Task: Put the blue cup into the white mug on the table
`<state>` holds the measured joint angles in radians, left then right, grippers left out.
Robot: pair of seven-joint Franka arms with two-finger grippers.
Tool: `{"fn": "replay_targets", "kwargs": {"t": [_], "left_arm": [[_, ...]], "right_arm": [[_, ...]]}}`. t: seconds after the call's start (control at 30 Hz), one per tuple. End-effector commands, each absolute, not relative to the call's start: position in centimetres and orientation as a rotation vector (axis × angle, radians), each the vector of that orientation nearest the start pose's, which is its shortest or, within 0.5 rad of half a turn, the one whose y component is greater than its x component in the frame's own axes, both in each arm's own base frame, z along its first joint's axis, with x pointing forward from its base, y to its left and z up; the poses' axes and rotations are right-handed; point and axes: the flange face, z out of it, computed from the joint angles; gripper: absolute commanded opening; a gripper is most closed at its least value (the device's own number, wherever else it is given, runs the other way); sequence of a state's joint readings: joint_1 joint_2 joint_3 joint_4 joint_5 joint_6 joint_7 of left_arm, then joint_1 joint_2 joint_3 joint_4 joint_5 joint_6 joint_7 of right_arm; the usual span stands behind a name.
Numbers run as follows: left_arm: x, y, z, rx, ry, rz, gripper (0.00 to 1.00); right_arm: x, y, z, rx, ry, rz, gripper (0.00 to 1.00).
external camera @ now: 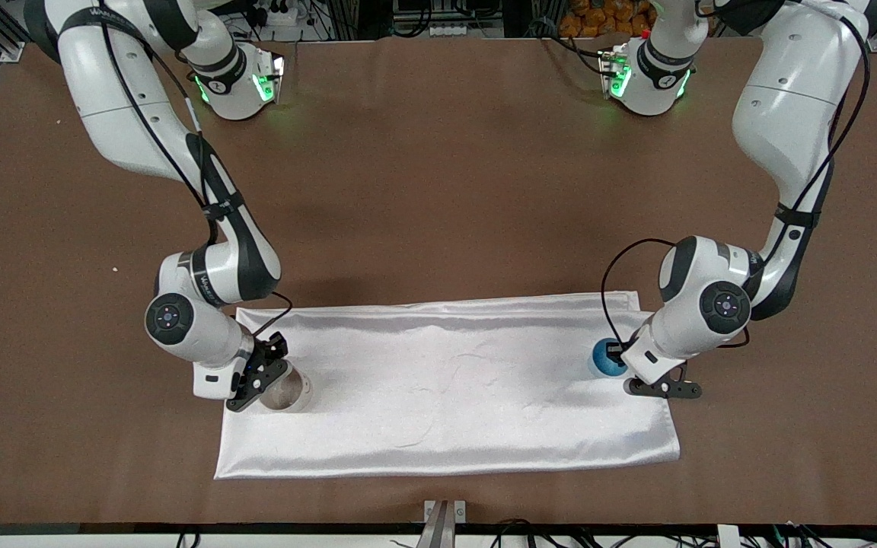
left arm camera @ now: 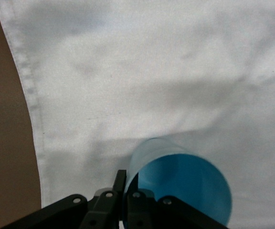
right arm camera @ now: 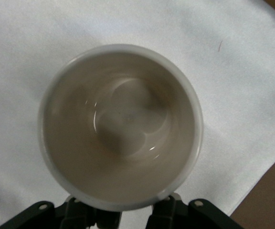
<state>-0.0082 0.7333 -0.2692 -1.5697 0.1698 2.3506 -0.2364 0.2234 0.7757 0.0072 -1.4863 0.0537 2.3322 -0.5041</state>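
Blue cup point(external camera: 604, 358) on white cloth point(external camera: 446, 380) near table point(external camera: 438, 190) left-arm edge | left gripper point(external camera: 640, 377) pinched its rim | right gripper point(external camera: 259, 380) closing on white mug point(external camera: 286, 390) at cloth's right-arm end | lift cup level, centre over mug.

High front camera faces both arms; wrist cameras look closely down onto white cloth point(external camera: 446, 380).

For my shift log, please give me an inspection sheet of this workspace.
Surface: brown matte table under a shiny white rectangular cloth.
Job's things: small bright-blue cup and white mug, both upright on the cloth, at its two ends.
Clutter: nothing seen.
Grippers: left tool at the cup's rim; right tool at the mug.
Cables: black cable on the left arm.
Surroundings: wires along the table edges.
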Motion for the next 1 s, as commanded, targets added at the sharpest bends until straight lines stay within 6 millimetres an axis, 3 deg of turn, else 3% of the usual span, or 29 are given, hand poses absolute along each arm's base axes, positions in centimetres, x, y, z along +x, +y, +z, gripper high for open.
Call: {"fn": "replay_targets", "kwargs": {"t": [0.0,0.27,0.47,0.67,0.97], "left_arm": [[69.3,-16.3,22.8,-3.183,0.119,-0.125,0.0],[69.4,-16.4,23.2,-3.183,0.124,-0.134,0.0],[69.6,-16.3,23.8,-3.181,0.131,-0.149,0.0],[69.7,-15.8,25.0,-3.175,0.133,-0.17,0.0],[69.0,-16.4,30.7,-3.146,0.141,-0.158,0.0]], "right_arm": [[70.8,16.5,22.1,-2.914,-1.072,-0.123,0.0],[70.8,16.5,22.4,-2.946,-0.947,-0.117,0.0],[70.3,17.4,22.8,-3.004,-0.7,-0.053,0.0],[69.2,18.7,24.4,-3.03,-0.571,0.036,0.0],[65.9,18.0,28.0,-3.032,-0.576,0.069,0.0]]}}
